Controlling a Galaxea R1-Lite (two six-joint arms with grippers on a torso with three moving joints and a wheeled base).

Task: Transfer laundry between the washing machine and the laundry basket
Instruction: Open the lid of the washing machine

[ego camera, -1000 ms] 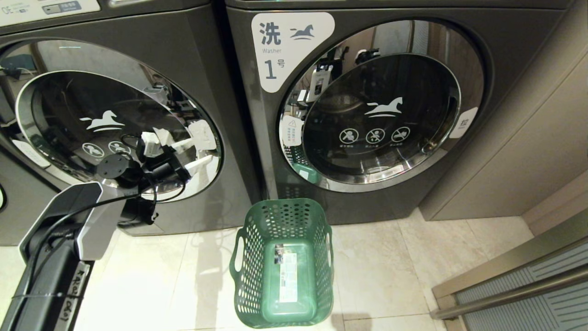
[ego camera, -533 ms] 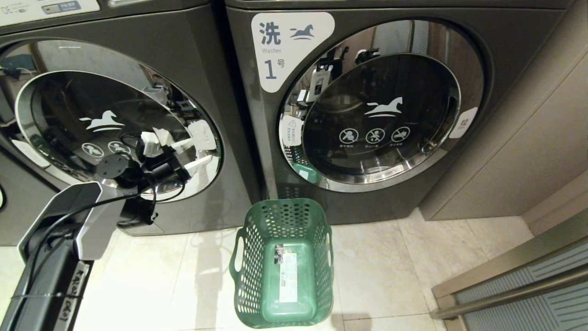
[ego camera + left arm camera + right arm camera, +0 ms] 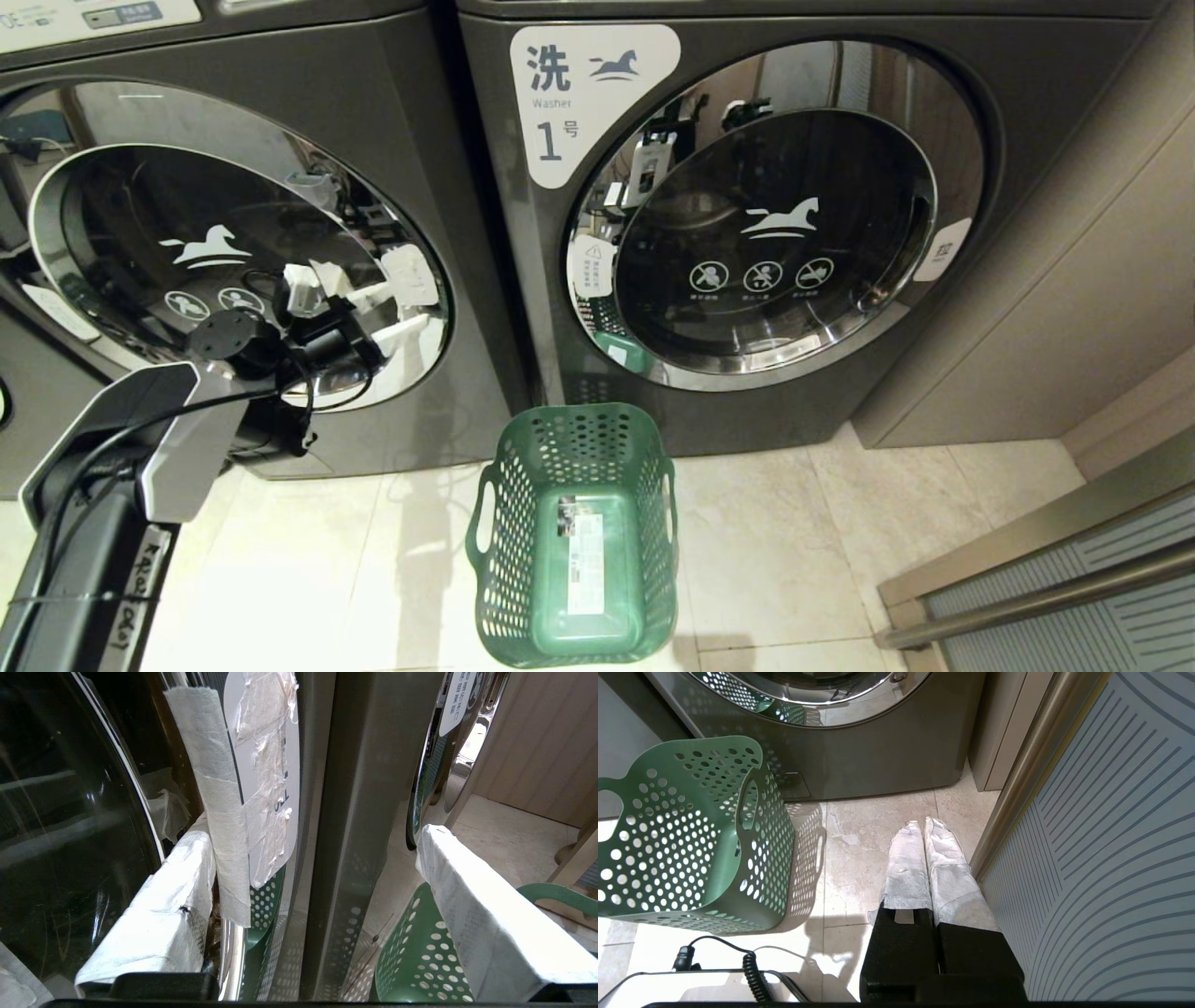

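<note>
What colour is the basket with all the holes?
Green: the rectangular plastic laundry basket shows best in the head view.

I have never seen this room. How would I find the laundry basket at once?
Look at the two dark grey washing machines side by side; the right one bears a white label with a 1. On the pale tiled floor just in front of it, near the seam between the machines, stands the laundry basket. It is the only green thing there, with walls full of round holes, two loop handles and a white sticker inside.
</note>
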